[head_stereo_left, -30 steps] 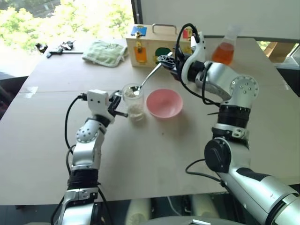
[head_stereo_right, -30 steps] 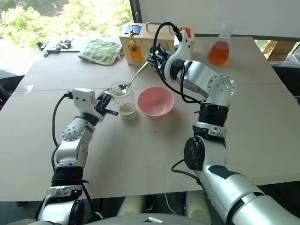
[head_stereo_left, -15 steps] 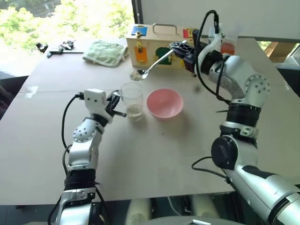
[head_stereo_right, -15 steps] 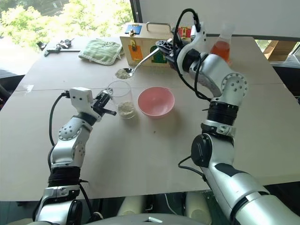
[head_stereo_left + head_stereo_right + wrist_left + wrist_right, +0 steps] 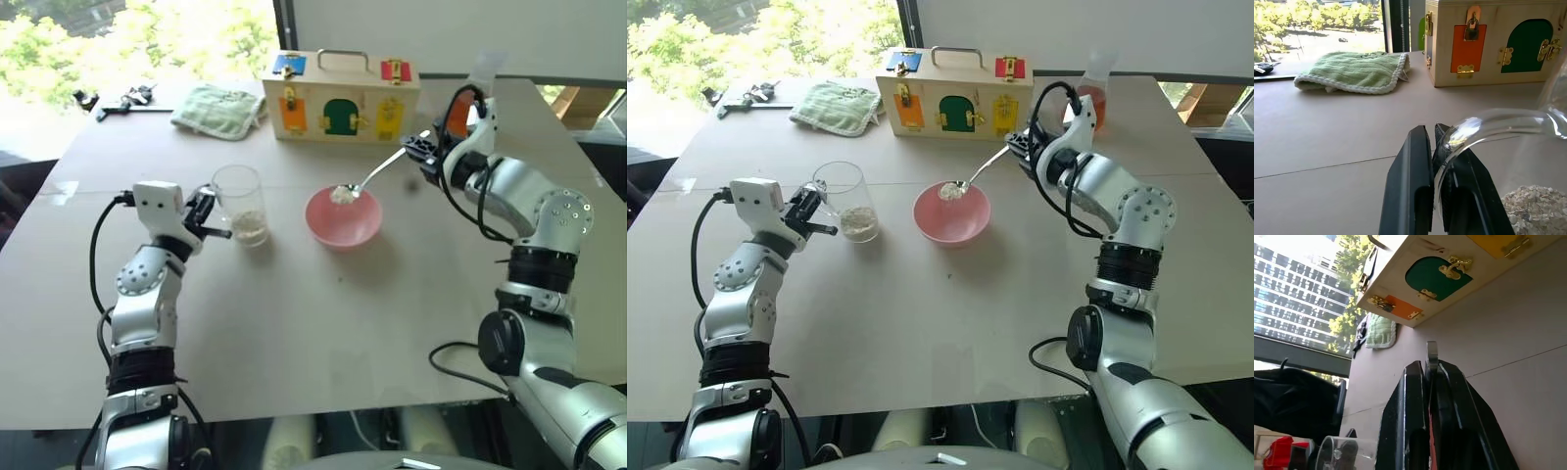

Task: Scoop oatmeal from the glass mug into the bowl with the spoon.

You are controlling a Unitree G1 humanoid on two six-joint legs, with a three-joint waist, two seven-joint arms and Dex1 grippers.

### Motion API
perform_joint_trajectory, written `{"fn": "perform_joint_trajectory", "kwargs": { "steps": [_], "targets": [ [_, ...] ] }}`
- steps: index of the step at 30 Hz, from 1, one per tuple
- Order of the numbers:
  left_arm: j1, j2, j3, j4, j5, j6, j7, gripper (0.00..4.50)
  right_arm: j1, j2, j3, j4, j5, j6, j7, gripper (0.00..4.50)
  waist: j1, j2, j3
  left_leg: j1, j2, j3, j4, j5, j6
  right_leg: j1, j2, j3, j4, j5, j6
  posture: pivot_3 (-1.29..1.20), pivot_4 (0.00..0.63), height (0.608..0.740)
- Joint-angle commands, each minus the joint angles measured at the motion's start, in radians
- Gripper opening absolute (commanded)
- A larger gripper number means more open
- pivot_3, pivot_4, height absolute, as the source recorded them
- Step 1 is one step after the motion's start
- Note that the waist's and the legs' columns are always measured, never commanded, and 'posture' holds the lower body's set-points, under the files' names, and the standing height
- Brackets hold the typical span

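Left gripper [image 5: 208,217] is clamped on the handle of the glass mug [image 5: 239,203], which stands on the table [image 5: 323,323] well to the left of the bowl [image 5: 343,217]. Oatmeal [image 5: 251,226] lies in the bottom of the mug. Behind the bowl and to its left lies a green cloth [image 5: 219,108]; directly behind it stands a wooden box [image 5: 339,98] with coloured doors. Above the bowl's near-centre hangs the spoon [image 5: 369,179], its scoop heaped with flakes. Right of the bowl, the right gripper [image 5: 428,154] pinches the spoon's handle tight. Behind that gripper stands a flask [image 5: 1097,88] of orange liquid.
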Motion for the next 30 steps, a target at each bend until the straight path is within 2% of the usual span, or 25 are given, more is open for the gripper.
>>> {"fn": "perform_joint_trajectory", "kwargs": {
  "steps": [1,5,14,25,30],
  "targets": [
    [-0.016,0.014,0.022,-0.033,-0.016,-0.022,-0.009,0.03,0.006,-0.039,0.107,-0.068,-0.145,-0.066,0.151,0.0,0.0,0.0,0.0,0.0,0.0,0.0,0.0,0.0,0.0,0.0,0.0,0.0,0.0,0.0,0.0,0.0,0.15,0.74],
    [-0.009,0.014,0.023,-0.04,-0.019,-0.018,-0.01,0.03,0.018,-0.087,0.236,-0.139,-0.307,-0.166,0.354,0.0,0.001,0.0,0.0,0.0,0.0,-0.001,0.0,0.0,0.0,-0.001,0.0,0.0,0.0,0.0,0.0,0.0,0.15,0.74],
    [-0.006,0.011,0.014,-0.041,-0.019,-0.014,-0.013,0.03,0.046,-0.141,0.339,-0.301,-0.426,-0.261,0.668,0.0,0.003,0.0,0.0,0.0,0.0,-0.003,0.0,0.0,0.0,0.0,0.0,0.0,0.0,0.0,0.0,0.0,0.15,0.74],
    [-0.013,0.006,0.007,-0.022,-0.017,-0.021,-0.019,0.03,0.083,-0.237,0.497,-0.393,-0.705,-0.493,0.913,0.0,0.004,0.0,0.0,0.0,-0.001,-0.003,0.001,0.0,0.0,0.0,0.0,-0.001,0.0,0.0,0.0,0.0,0.15,0.74],
    [-0.012,-0.001,0.001,-0.024,-0.013,-0.023,-0.02,0.03,0.09,-0.248,0.526,-0.42,-0.778,-0.591,1.004,0.0,0.005,-0.001,0.0,0.0,-0.001,-0.003,0.001,0.0,0.0,0.0,0.0,-0.001,0.0,0.0,0.0,0.0,0.15,0.74]
  ]
}}
